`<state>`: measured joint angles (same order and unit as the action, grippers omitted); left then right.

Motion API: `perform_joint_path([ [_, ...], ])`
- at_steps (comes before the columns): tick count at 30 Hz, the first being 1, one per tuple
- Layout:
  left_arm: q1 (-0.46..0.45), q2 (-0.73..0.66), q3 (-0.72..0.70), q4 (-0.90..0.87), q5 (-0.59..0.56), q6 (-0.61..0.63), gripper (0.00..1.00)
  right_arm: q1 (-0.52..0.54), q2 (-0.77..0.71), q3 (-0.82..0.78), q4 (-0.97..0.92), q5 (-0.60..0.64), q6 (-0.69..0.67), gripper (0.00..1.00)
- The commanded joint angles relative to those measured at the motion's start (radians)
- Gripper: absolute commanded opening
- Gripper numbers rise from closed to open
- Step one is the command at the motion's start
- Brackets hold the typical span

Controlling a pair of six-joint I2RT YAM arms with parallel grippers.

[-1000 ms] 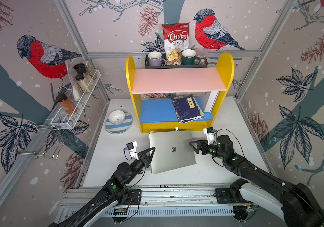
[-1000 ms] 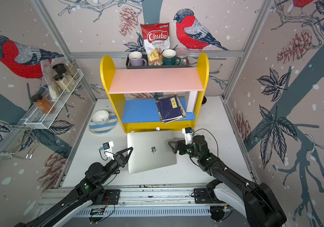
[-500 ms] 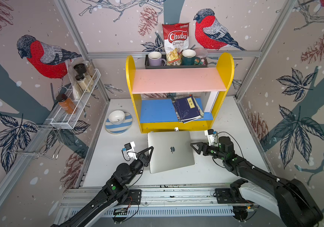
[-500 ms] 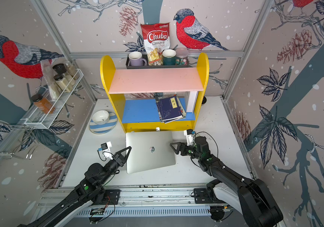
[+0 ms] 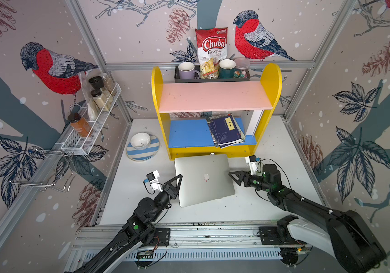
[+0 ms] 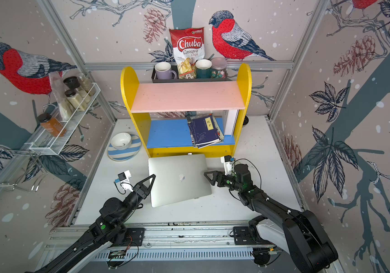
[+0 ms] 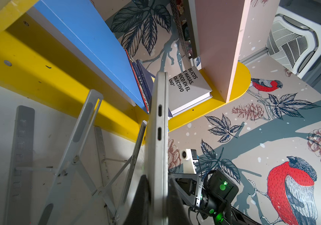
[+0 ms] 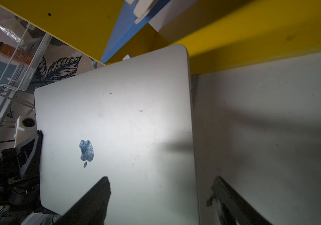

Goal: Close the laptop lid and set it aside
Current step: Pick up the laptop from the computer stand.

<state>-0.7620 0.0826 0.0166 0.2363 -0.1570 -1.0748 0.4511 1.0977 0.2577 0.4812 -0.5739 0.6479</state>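
The silver-grey laptop [image 5: 203, 182] [image 6: 179, 179] sits in front of the yellow shelf with its lid [image 8: 116, 116] closed flat on the base and the apple logo facing up. My left gripper [image 5: 178, 180] [image 6: 152, 179] [image 7: 158, 185] is shut on the laptop's left edge, one finger above it and one below. My right gripper [image 5: 233, 177] [image 6: 207, 176] [image 8: 161, 179] is open at the right edge. One finger hangs over the lid and the other over the bare table beside it. In the left wrist view the laptop [image 7: 158, 136] shows edge-on with two ports.
A silver folding stand [image 7: 74, 155] lies under the laptop. The yellow shelf unit [image 5: 269, 94] stands just behind, with dark blue books [image 5: 225, 131] on its blue board. A bowl on a striped plate [image 5: 152, 151] is at the back left. A wire spice rack [image 5: 89, 134] hangs on the left wall.
The laptop's left side has shifted slightly left with my left gripper, turning it a little. My right gripper's jaws have narrowed somewhat but remain open at the right edge.
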Motion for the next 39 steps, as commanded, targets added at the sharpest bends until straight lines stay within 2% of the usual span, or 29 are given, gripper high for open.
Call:
perform_joint_path([
  [1, 0.006, -0.009, 0.003, 0.236, -0.007, -0.07, 0.0, -0.008, 0.008, -0.007, 0.084, -0.031, 0.033, 0.82],
  [12, 0.01, -0.024, 0.002, 0.269, -0.014, -0.144, 0.0, -0.049, 0.02, -0.006, 0.19, -0.12, 0.119, 0.84],
  [26, 0.012, -0.028, -0.006, 0.348, -0.032, -0.198, 0.0, -0.074, -0.033, -0.006, 0.242, -0.235, 0.214, 0.72],
  [37, 0.013, -0.013, -0.02, 0.407, -0.061, -0.251, 0.0, -0.075, -0.101, -0.005, 0.318, -0.313, 0.334, 0.5],
  [39, 0.013, -0.008, -0.016, 0.408, -0.065, -0.258, 0.0, -0.074, -0.11, -0.004, 0.341, -0.325, 0.358, 0.44],
])
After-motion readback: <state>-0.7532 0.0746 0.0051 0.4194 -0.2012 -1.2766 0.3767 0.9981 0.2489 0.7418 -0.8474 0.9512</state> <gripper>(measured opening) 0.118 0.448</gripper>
